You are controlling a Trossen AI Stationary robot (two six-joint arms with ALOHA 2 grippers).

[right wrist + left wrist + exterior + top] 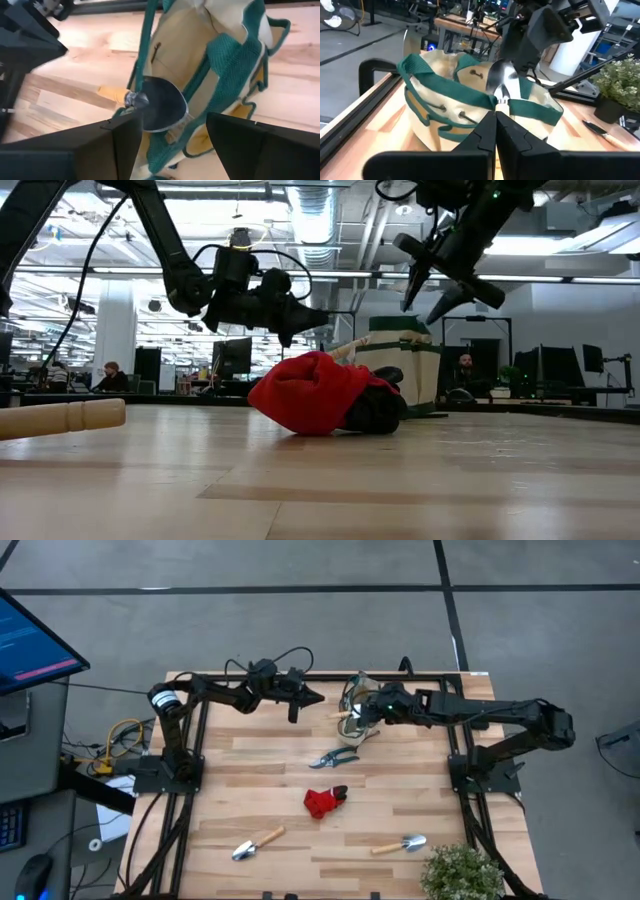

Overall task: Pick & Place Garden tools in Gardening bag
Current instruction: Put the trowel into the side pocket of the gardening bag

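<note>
Reaching in from the right side, the right arm stretched across the back of the table (300,820), its right gripper (362,712) hanging over the gardening bag (357,700) with fingers (250,145) spread apart and a trowel's blade between them. That trowel (157,110) lay half in the bag, its silver blade on the green-trimmed rim and its wooden handle sticking out over the tabletop. No readable writing showed on the bag or the tools.

Opposite it, the left arm extended from the left side, its left gripper (300,697) held above the wood just beside the bag, fingers (485,135) pressed together and empty, pointing toward the bag.

Nearer the table's front than both pincers lay the pruning shears (333,757), then the red-and-black glove (324,802). Well apart from the pincers, near the front edge, rested a second trowel (256,843) and a third trowel (400,845), with a potted plant (462,873) at the front right corner.
</note>
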